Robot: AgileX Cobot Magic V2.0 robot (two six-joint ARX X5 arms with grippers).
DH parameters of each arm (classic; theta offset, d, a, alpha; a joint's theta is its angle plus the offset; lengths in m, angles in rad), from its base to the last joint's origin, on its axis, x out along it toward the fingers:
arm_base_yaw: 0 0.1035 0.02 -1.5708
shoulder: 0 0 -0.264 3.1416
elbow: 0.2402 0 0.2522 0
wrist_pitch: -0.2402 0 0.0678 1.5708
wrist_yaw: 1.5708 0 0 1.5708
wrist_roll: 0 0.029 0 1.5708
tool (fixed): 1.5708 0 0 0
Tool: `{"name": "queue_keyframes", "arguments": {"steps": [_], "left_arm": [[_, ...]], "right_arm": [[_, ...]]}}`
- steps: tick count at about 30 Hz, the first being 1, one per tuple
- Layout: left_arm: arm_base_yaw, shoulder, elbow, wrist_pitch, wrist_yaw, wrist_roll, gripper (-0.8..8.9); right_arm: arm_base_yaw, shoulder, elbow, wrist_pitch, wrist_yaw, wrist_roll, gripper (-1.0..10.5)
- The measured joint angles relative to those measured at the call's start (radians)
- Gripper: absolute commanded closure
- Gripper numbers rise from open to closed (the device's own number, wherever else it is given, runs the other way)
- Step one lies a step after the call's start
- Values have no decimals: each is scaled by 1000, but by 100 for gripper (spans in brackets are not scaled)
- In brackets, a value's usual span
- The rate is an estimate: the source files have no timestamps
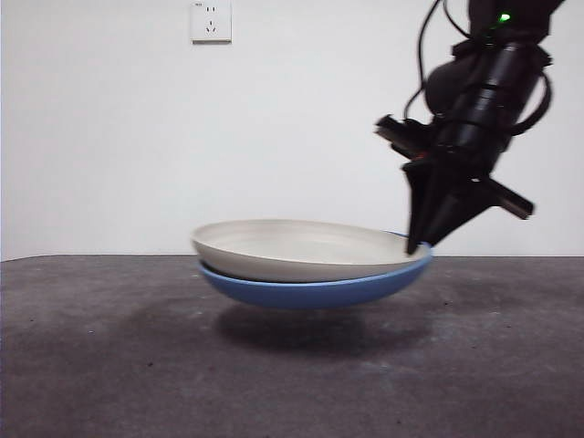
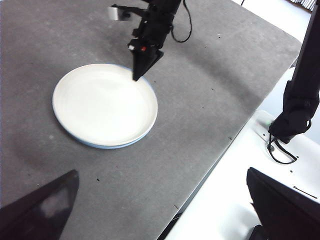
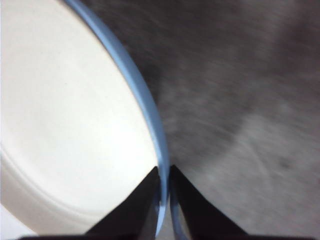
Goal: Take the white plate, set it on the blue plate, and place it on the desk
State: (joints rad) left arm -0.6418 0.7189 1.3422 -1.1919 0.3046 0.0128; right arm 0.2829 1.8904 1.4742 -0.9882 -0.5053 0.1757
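Now the right gripper [image 1: 418, 245] is pinched tight on the rim of the blue plate [image 1: 310, 290], one jaw inside, one outside. The white plate [image 1: 301, 248] sits nested in it, and the front view shows the stacked pair lifted clear of the desk [image 1: 109, 365], shadow beneath. The left gripper [image 2: 160, 210] waits well apart, jaws spread wide.

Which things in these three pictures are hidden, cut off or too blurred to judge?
- Front view: the right gripper covers where the white plate and blue plate rims meet.
- Left wrist view: the white plate hides nearly all of the blue plate; the left gripper's jaws are cut off by the bottom edge.
- Right wrist view: the desk is motion-blurred.
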Motion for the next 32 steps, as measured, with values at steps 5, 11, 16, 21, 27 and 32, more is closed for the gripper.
{"name": "queue_keyframes", "arguments": {"steps": [5,11,16,21,27,32], "left_arm": [[0,0,0,0,0,0,187],[0,0,0,0,0,0,187],[0,0,0,0,0,0,187],[0,0,0,0,0,0,187],[0,0,0,0,0,0,187],[0,0,0,0,0,0,187]], "right_arm": [[47,54,3,22,-2,48,939],[61,105,3,47,15,71,939],[63,117,3,55,23,76,924],[57,117,3,47,43,75,718],[56,116,4,22,76,65,616],[56,73,27,-64,200,39,470]]}}
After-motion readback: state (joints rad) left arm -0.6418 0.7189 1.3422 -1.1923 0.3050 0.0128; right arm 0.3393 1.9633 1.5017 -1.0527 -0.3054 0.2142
